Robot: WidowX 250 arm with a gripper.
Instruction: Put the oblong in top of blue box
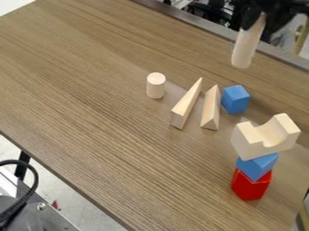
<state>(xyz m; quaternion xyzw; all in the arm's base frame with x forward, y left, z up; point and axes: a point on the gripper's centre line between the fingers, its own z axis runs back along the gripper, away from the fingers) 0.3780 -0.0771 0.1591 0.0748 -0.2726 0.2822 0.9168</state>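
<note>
Wood-grain surface [109, 149], w/ odds & ends in bkgd past its far edge. Landmark = lone blue cube [235, 99]. End effector [259, 22] is up beyond the cube, clamped on a pale rod [244, 47], prob. the oblong; rod hangs near-upright, apart from cube.

Progress: pickup done, approx. halfway I'd say. Left to do: bring rod over cube, lower, let go, back off. Assumes the cube is the target; another blue block [258, 167] sits nearer the camera than the cube, btwn red block [250, 186] & notched block [265, 137], so less likely.

Also L of cube: two wedges [210, 110], then short cylinder [156, 85].
</note>
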